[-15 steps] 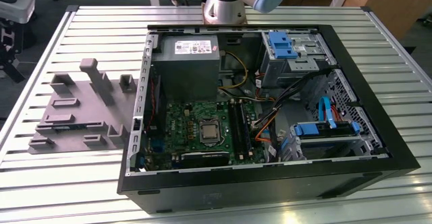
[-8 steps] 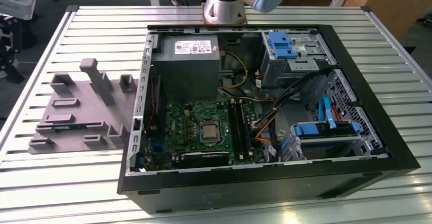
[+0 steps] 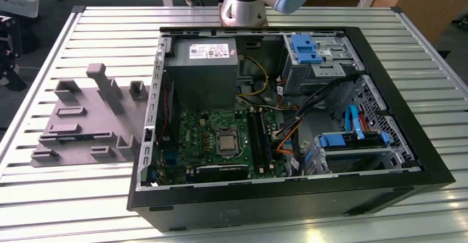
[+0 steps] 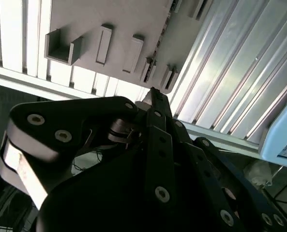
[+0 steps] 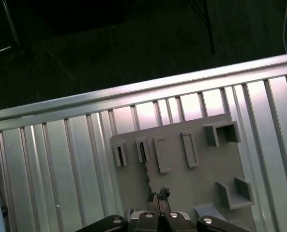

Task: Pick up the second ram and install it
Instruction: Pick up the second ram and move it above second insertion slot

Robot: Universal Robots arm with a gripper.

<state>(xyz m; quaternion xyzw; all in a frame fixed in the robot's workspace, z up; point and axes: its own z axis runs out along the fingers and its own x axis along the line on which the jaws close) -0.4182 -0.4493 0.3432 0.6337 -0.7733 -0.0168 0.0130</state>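
In the first wrist view my gripper (image 5: 157, 197) hangs high above the grey holder plate (image 5: 201, 174), with its fingers closed together. A thin dark strip with a jagged edge, the second ram (image 5: 146, 176), stands in the holder plate's slots and shows edge-on. The second wrist view has the black gripper (image 4: 152, 99) narrowing to a point over the same plate (image 4: 124, 19). Two narrow holder slots (image 5: 120, 154) near the ram look dark inside. The long black motherboard slots (image 3: 257, 133) lie inside the open computer case (image 3: 431, 166).
The case stands on a slatted metal table (image 3: 87, 199), with the holder plate (image 3: 87, 122) on the exterior view's left. A grey power supply (image 3: 201, 67), blue drive brackets (image 3: 351, 139) and cables fill the case. The table edge (image 5: 133, 92) runs beside the plate, with dark floor beyond.
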